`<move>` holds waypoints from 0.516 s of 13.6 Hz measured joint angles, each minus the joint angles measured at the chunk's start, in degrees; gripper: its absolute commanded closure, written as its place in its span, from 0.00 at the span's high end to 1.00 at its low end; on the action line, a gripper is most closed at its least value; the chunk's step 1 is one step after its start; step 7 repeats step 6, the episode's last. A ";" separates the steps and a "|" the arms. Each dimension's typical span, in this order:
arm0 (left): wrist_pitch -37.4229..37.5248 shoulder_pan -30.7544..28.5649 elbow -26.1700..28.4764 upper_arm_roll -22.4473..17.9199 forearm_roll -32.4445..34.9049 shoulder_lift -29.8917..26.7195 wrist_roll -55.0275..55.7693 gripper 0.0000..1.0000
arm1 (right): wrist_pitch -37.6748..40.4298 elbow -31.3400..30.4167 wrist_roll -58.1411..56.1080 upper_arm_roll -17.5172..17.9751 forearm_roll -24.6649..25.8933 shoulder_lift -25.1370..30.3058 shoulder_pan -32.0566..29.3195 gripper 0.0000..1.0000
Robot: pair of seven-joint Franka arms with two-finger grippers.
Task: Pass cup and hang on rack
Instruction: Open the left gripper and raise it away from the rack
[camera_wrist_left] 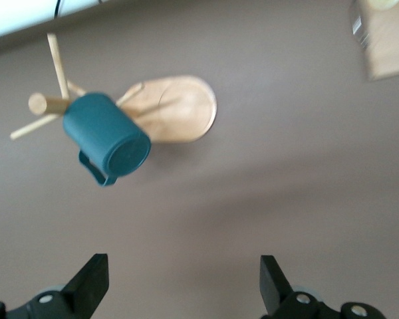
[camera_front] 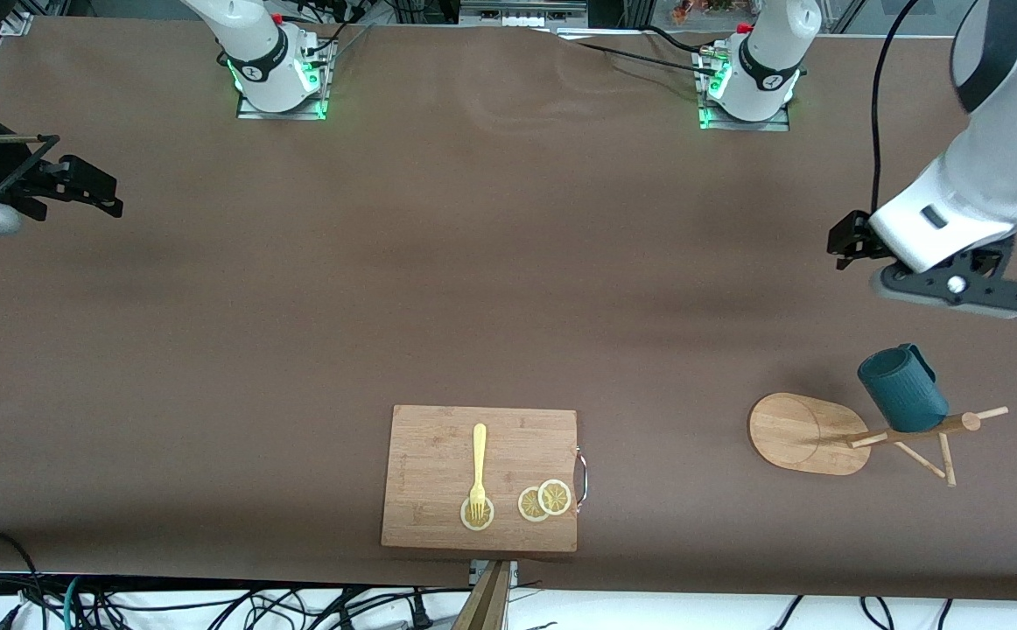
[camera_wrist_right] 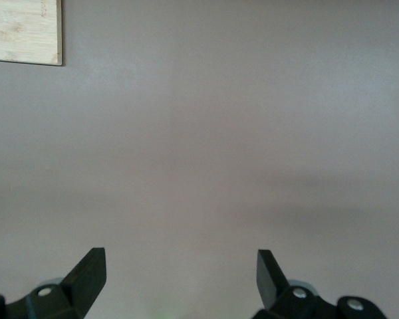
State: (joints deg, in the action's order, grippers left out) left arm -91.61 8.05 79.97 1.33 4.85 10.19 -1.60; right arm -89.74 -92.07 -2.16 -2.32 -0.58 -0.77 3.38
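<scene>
Front view shows the small dark teal ribbed cup (camera_front: 902, 389) already hanging on a peg of the light bamboo rack (camera_front: 810, 433) at the left arm's end of the brown table (camera_front: 473, 289). The left gripper (camera_front: 850, 241) hangs empty with fingers spread, over bare table farther from the camera than the rack. The right gripper (camera_front: 93, 188) waits, also spread and empty, at the right arm's end, well apart from the bamboo cutting board (camera_front: 438, 455).

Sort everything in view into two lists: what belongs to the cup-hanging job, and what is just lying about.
Belongs to the job:
- dark teal ribbed cup, hanging on the rack
- light bamboo mug rack
- left gripper, open, empty
- right gripper, open, waiting

Lying about:
- rectangular wooden cutting board
- yellow fork on it
- three lemon slices on it
</scene>
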 measured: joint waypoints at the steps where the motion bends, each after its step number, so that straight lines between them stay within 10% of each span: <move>1: -6.00 0.05 5.54 -2.20 -3.89 -3.60 -0.04 1.00 | 0.01 0.00 0.00 0.00 0.00 0.00 0.00 1.00; 7: -12.41 -0.18 18.61 -4.05 -4.35 -11.50 0.03 1.00 | 0.10 0.00 -0.05 0.00 0.00 0.00 0.00 1.00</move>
